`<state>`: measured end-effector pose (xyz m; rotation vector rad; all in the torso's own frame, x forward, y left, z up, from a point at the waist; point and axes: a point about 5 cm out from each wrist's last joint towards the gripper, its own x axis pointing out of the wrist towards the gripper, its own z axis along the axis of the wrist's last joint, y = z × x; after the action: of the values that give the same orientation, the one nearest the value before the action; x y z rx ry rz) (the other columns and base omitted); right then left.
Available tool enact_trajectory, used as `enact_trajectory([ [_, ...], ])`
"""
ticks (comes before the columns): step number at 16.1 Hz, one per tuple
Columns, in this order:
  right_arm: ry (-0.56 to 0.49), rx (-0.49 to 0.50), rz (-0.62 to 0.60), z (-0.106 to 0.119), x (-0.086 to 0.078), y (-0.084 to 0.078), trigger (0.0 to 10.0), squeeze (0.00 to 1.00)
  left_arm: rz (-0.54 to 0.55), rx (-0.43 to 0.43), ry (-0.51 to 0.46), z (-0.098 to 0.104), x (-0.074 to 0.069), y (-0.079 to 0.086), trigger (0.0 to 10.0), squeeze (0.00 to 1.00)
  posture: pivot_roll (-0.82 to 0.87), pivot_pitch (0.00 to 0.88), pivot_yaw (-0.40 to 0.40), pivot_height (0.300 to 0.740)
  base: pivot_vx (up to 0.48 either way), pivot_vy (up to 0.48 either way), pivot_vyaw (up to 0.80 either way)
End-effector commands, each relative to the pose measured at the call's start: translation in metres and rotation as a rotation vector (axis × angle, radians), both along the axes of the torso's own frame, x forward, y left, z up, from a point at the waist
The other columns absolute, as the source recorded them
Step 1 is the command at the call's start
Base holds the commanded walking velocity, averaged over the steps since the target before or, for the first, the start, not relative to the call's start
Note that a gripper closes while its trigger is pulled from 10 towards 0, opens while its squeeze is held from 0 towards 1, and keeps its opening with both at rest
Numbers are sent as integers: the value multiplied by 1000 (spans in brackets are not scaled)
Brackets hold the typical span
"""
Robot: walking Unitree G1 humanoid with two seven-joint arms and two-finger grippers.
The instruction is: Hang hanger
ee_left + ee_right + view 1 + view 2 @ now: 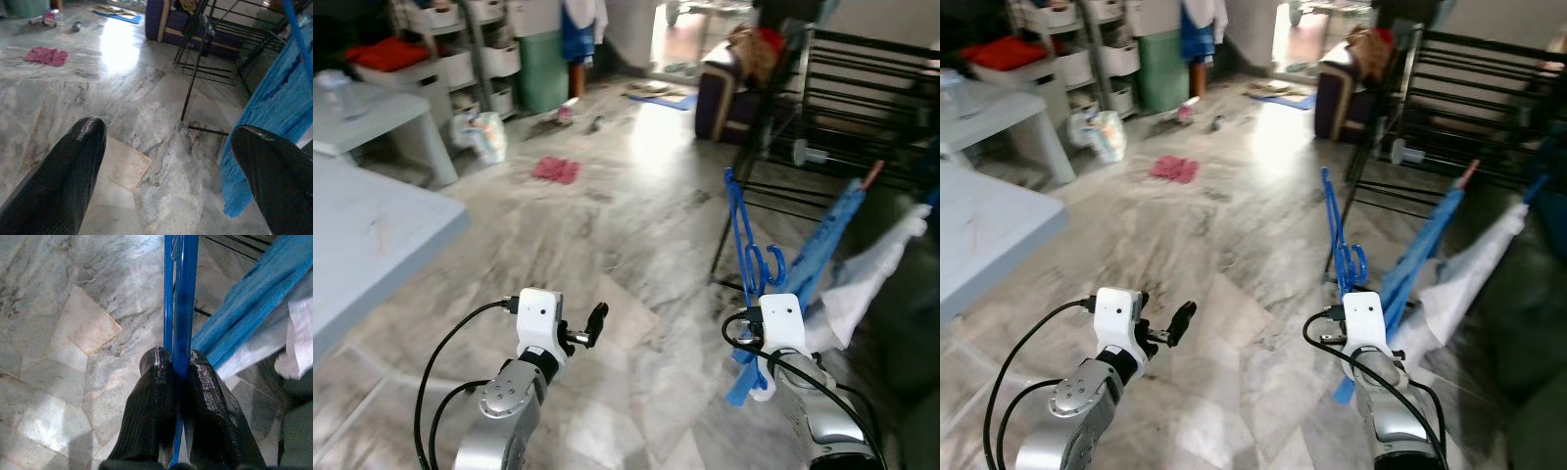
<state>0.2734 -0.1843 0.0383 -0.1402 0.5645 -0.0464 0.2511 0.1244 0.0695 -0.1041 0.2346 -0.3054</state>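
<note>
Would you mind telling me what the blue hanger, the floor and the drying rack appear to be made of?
Blue hanger, clamped in the right tool: probably plastic, judging by its uniform glossy colour and thin moulded bars. Floor: polished marble-like stone tiles, grey-veined, with a bright glare. Drying rack: likely painted metal, thin black bars. The left tool is open.

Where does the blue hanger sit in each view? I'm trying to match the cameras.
Left eye view: blue hanger right of centre, rising from the right claw.
Right eye view: hanger right of centre.
Left wrist view: cannot tell; blue cloth at one edge.
Right wrist view: hanger clamped between the fingers.
Shared landmark: black drying rack.
</note>
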Motion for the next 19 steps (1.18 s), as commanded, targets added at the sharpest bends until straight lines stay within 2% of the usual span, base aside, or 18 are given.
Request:
enact_trajectory([
  [1,-10,-1,-1,3,3,0,10000,0,-7,11,9,-2,0,0,10000,0,64,0,-78,740,0,319,-800],
  [6,-10,-8,0,3,4,-1,10000,0,-16,15,8,-2,0,-1,10000,0,58,0,-77,740,0,301,-800],
  [15,-12,-26,5,3,5,-1,10000,0,-23,27,-23,0,1,-2,10000,0,59,0,-83,740,0,0,-694],
  [19,-40,89,-37,7,7,2,10000,0,-3,51,-70,5,2,1,10000,0,56,0,-75,740,0,0,0],
])
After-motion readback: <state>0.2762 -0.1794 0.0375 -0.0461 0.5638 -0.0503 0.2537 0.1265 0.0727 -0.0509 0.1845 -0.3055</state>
